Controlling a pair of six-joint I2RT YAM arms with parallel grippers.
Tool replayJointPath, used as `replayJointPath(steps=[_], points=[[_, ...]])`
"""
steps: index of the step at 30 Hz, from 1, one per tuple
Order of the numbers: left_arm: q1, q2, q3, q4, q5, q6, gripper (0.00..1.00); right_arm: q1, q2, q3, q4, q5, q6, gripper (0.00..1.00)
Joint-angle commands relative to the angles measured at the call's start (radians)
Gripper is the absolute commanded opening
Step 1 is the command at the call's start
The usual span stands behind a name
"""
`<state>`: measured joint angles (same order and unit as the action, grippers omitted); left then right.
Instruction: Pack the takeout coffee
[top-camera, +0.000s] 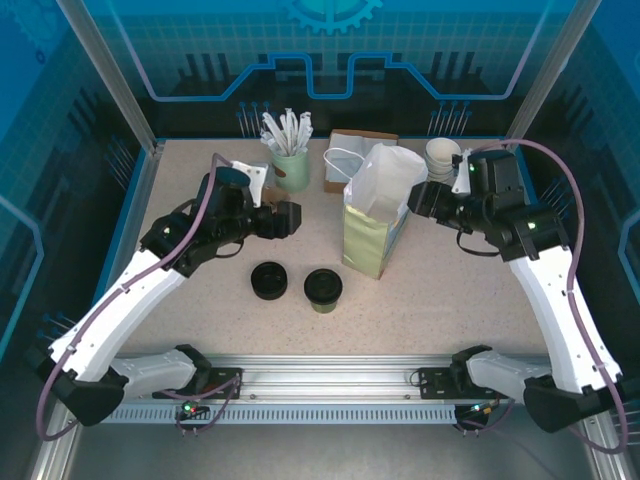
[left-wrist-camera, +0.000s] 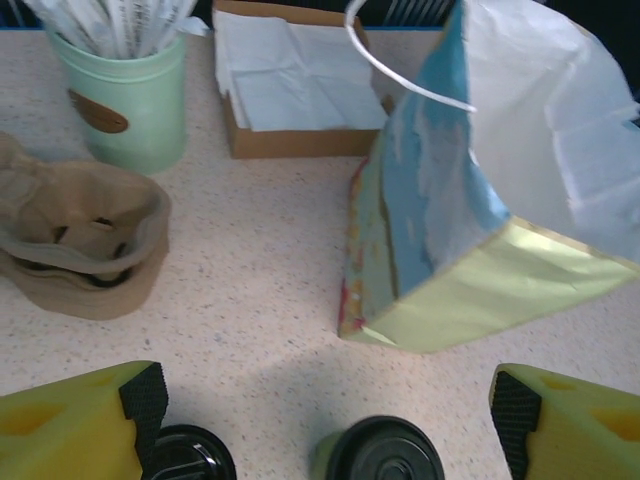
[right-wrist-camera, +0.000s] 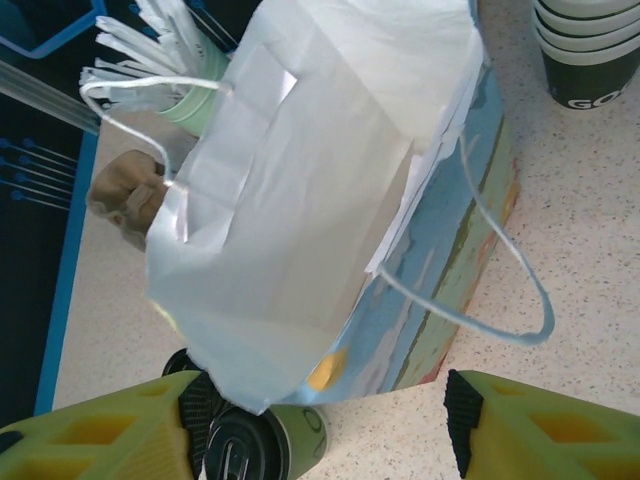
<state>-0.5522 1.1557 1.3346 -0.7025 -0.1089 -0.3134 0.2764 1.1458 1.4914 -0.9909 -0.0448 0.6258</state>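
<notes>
The takeout coffee (top-camera: 323, 288) stands on the table (top-camera: 450, 300) just in front of the paper bag (top-camera: 380, 215), a bit to its left. It is not in the bag yet. The stack of black lids (top-camera: 269, 280) sits further left of the bag. The left gripper (top-camera: 290, 218) hangs left of the bag, its fingers (left-wrist-camera: 145, 400) wide apart and empty. The right gripper (top-camera: 418, 198) is by the bag's right side, near its top, its fingers (right-wrist-camera: 465, 420) apart too, holding nothing. I think the step now is reaching for the brown cup carrier. Next, the left gripper should go down over the brown cup carrier, not the lids, squeeze gently, and lift it upright into the bag's open top.
</notes>
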Motion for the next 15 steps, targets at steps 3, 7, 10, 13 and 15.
replayJointPath(steps=[3,7,10,13,15], points=[[0.073,0.027,0.002,0.059,-0.050,-0.014,0.96,-0.032,0.020,0.025,-0.006,0.010,-0.040,0.65],[0.149,0.059,-0.042,0.087,-0.063,-0.063,0.98,-0.052,0.028,0.015,0.019,-0.013,-0.038,0.65],[0.205,0.077,-0.095,0.133,-0.046,-0.136,0.98,-0.060,0.028,0.017,0.027,-0.039,-0.035,0.64],[0.251,0.096,-0.149,0.193,-0.039,-0.226,0.99,-0.065,0.022,0.018,0.027,-0.053,-0.038,0.64],[0.284,0.105,-0.192,0.241,-0.042,-0.294,0.98,-0.069,0.017,0.017,0.026,-0.062,-0.039,0.64]])
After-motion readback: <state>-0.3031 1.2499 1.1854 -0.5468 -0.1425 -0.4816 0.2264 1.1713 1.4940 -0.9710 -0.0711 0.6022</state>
